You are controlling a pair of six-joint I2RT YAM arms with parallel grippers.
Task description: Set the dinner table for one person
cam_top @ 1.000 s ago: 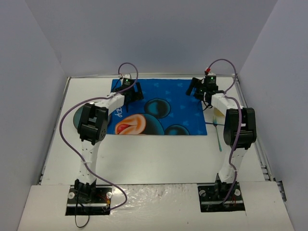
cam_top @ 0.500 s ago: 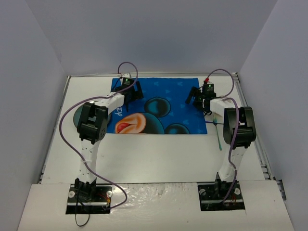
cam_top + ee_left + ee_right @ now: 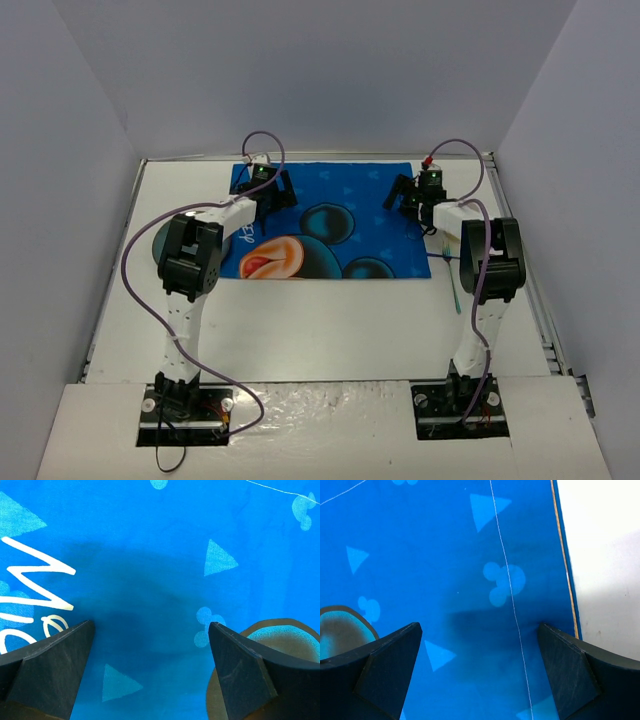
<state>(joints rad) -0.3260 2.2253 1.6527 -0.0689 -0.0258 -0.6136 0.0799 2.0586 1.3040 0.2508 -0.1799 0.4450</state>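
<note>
Dinner table (image 3: 330, 320): You have the wide white tabletop filling the floor of the enclosure, with both arm bases at its near edge and thin rails along its sides.
Placemat (image 3: 330, 225): A blue cartoon-printed mat lies flat on the far half of the table, roughly centred between the two arms.
Left gripper (image 3: 151, 625): Your left claw hangs over the mat's far left corner with its jaws spread wide. Nothing sits between them. Its wrist view shows only blue print, white lettering at the left and a dark rounded patch at the lower right.
Right gripper (image 3: 480, 626): Your right claw hangs over the mat's far right part, jaws equally wide apart and empty. Its right finger sits just inside the mat's right edge, with bare white table beyond.
Pale thread (image 3: 512, 615): A thin light line runs down the mat between the right fingers.
Green utensil (image 3: 456, 285): A slim green piece, possibly a fork, lies on the table just right of the mat's near right corner, beside the right arm.
Dark disc (image 3: 158, 242): A round dark shape rests on the table left of the mat, partly hidden by the left arm.
</note>
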